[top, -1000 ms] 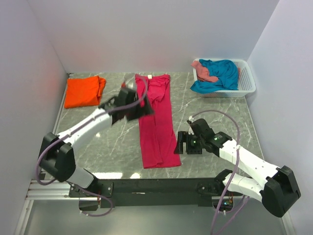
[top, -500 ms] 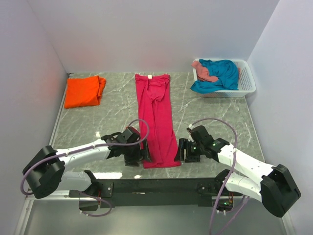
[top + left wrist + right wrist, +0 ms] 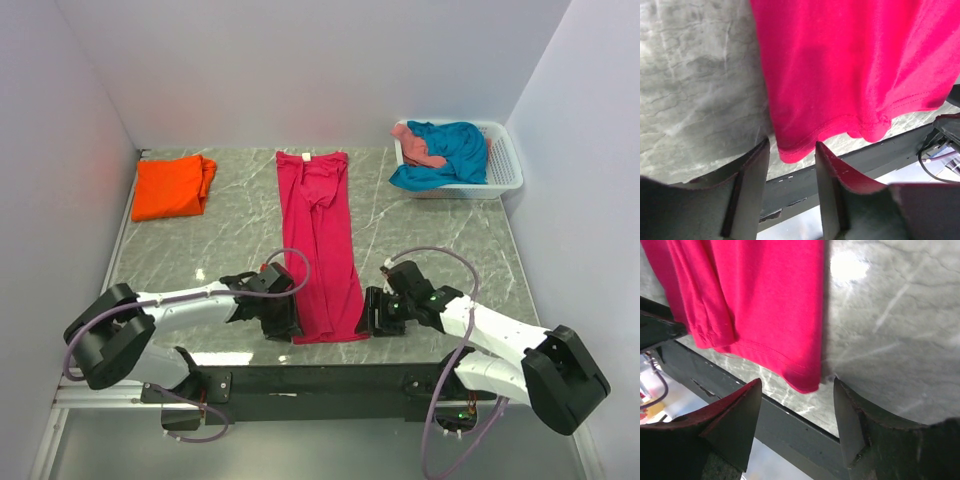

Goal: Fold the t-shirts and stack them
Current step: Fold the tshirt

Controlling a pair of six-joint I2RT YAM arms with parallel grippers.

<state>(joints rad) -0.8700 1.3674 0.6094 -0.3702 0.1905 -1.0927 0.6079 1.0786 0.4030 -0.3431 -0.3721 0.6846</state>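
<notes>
**Hem of the magenta-pink t-shirt (image 3: 322, 240) flanked at both near corners**

The magenta-pink t-shirt lies flat on the counter (image 3: 430, 230) as a long narrow strip. It runs from a collar with a small white label at the far end down to a stitched hem at the near edge. In the left wrist view the hem's near-left corner (image 3: 790, 152) rests on the grey marbled surface, directly between the tips of the left fingers (image 3: 752, 175). These fingers stand apart with nothing clamped, one on each side of the corner. In the right wrist view the near-right corner (image 3: 805, 382) sits the same way between the right fingers (image 3: 847, 410). They are also spread, with open space on both sides of the cloth. A folded inner layer of the shirt shows along the left of that view.

From above, the left fingers (image 3: 283, 322) and the right fingers (image 3: 372, 312) are low at the counter, on either side of the hem, and both arms reach in from their bases. Just beyond the hem runs the black rail (image 3: 320, 380) along the counter's near edge.

Well apart, at the far left, lies the orange t-shirt (image 3: 173, 187), folded into a rough square. At the far right stands a white slatted basket (image 3: 508, 165). In it are a crumpled teal-blue t-shirt (image 3: 452, 150), part of it spilling over the near rim, and a salmon-pink t-shirt (image 3: 416, 145) bunched at its left.
</notes>
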